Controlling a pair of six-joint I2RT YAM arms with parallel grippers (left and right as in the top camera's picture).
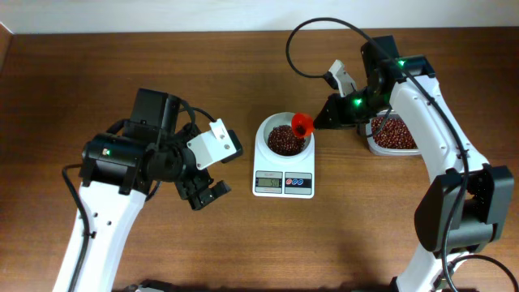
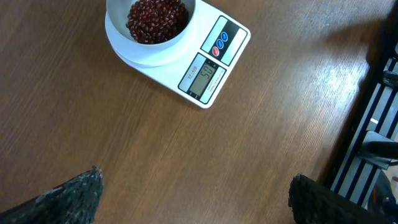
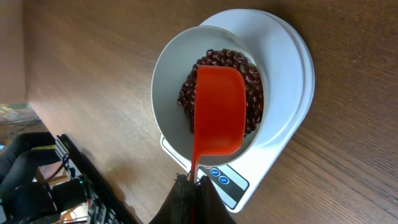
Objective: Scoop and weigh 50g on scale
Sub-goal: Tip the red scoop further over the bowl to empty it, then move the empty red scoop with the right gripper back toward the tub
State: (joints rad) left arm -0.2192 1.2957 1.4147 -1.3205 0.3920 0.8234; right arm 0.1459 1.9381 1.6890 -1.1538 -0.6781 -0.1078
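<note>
The white scale [image 1: 284, 183] stands mid-table with a round white bowl [image 1: 284, 138] of dark red beans on it. In the right wrist view the scale [image 3: 292, 81] lies under the bowl [image 3: 168, 81]. My right gripper [image 1: 328, 113] is shut on the handle of an orange scoop [image 1: 302, 126], whose cup [image 3: 219, 112] hangs over the beans in the bowl. The right gripper [image 3: 194, 182] pinches the thin handle. My left gripper [image 1: 203, 193] is open, left of the scale, with nothing between its fingertips [image 2: 81, 193]. The left wrist view shows the scale [image 2: 208, 62] and its lit display.
A clear tub [image 1: 392, 134] of red beans sits at the right, partly behind my right arm. Bare wooden table [image 1: 81, 81] spreads to the left and front. Dark equipment [image 2: 379, 124] stands beyond the table edge in the left wrist view.
</note>
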